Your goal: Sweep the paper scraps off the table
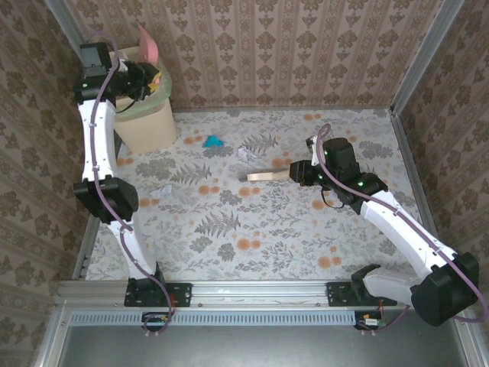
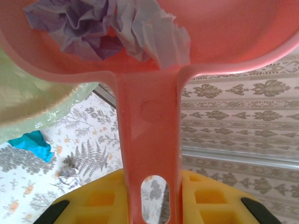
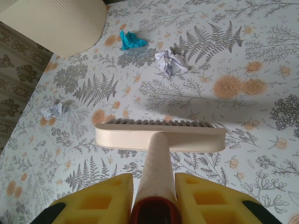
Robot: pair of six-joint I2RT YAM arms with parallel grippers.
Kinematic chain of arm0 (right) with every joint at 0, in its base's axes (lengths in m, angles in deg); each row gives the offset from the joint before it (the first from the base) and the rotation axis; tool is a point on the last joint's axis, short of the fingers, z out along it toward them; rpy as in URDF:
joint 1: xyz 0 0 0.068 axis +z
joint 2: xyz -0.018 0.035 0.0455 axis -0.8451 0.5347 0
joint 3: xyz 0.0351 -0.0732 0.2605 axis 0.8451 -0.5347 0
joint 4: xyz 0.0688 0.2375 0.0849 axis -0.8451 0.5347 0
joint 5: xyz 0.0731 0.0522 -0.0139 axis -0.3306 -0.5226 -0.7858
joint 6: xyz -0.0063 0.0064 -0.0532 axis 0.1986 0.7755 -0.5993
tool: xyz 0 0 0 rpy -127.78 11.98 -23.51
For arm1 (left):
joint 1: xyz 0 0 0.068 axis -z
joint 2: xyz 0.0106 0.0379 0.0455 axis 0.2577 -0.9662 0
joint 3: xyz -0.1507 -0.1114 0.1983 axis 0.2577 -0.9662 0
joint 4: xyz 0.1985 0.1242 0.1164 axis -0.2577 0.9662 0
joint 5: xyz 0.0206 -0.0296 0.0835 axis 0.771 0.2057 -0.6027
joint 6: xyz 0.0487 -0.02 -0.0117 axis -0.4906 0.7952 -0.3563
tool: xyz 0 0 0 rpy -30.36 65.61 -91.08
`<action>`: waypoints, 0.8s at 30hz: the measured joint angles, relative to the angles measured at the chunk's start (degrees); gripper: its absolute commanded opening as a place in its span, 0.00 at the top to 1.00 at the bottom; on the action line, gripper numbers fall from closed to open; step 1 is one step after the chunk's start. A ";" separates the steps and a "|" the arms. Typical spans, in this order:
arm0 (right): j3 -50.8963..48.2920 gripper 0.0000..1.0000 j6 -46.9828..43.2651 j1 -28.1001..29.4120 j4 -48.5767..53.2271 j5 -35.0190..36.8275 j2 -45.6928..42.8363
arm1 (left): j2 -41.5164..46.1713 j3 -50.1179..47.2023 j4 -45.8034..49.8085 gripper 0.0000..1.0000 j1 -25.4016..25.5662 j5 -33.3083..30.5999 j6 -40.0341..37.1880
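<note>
Clamping the brush, right gripper faces paper scraps beyond the bristles, upper centre; left gripper clutches the dustpan.

You see the whole bench from high above its near edge. Left wrist view looks closely up the dustpan; right wrist looks down the brush. All share the teal scrap.

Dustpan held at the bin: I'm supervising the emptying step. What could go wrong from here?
1. The crumpled scraps sit in the dustpan by its handle. If it tips beside the bin, they could fall onto the table.
2. The teal scrap, white scrap and small scrap lie far apart, so one brush stroke may miss or scatter some.
</note>
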 measured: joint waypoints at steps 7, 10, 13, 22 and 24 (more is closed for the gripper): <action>0.00 1.00 0.00 0.00 -0.02 -0.02 0.48 | 4.98 -15.06 -17.97 1.00 -1.90 2.27 12.81; 0.00 1.00 0.00 0.00 -0.02 -0.04 1.27 | 5.51 -17.75 -24.00 1.00 -2.54 2.32 17.68; 0.00 1.00 0.00 0.00 -0.02 -0.04 1.60 | 5.81 -19.65 -30.40 1.00 -2.69 2.56 21.97; 0.02 1.00 0.00 0.00 -0.02 -0.04 1.62 | 6.97 -25.75 -42.14 1.00 -2.62 2.51 29.51; 0.02 1.00 0.00 0.00 -0.02 -0.04 1.62 | 6.97 -25.83 -42.84 1.00 -2.62 2.51 29.70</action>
